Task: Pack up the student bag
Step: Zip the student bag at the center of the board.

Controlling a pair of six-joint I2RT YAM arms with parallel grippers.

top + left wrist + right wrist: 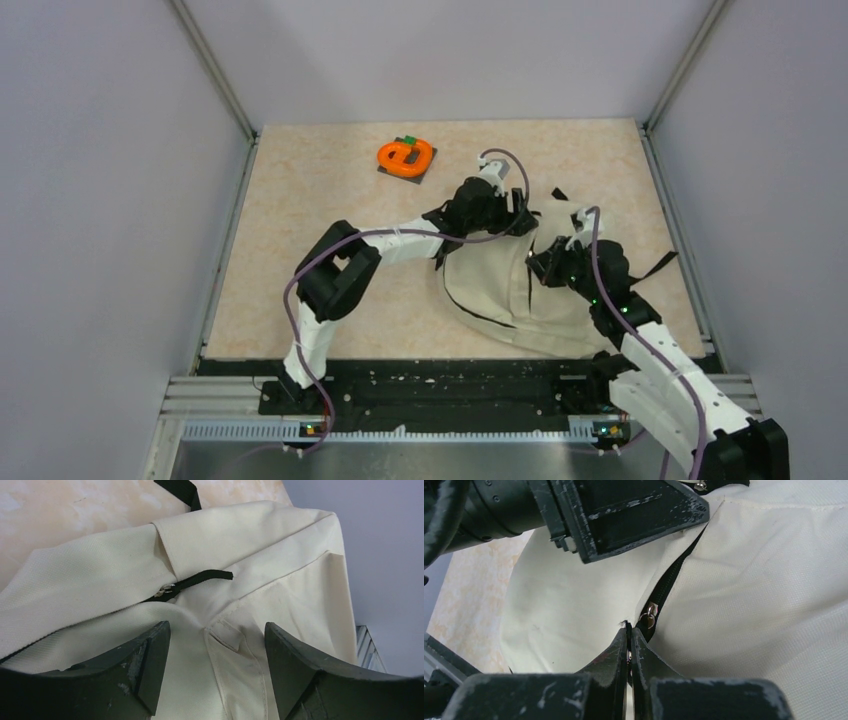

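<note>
The student bag [500, 295], cream-beige with black straps, lies on the right half of the table. My left gripper [520, 212] hovers open over its far end; in the left wrist view its fingers [217, 630] straddle cream fabric [250, 545] without touching it, and a black zipper pull [205, 577] lies just beyond them. My right gripper [541, 266] is at the bag's middle. In the right wrist view its jaws [629, 628] are pressed shut on a black zipper pull, whose frayed tip pokes out beside the metal slider ring [651, 615] on the black zipper line.
An orange ring-shaped toy [405, 155] sits on a small dark plate at the far middle of the table. Black straps [660, 264] trail off the bag to the right. The left arm's finger [639, 510] hangs just beyond my right gripper.
</note>
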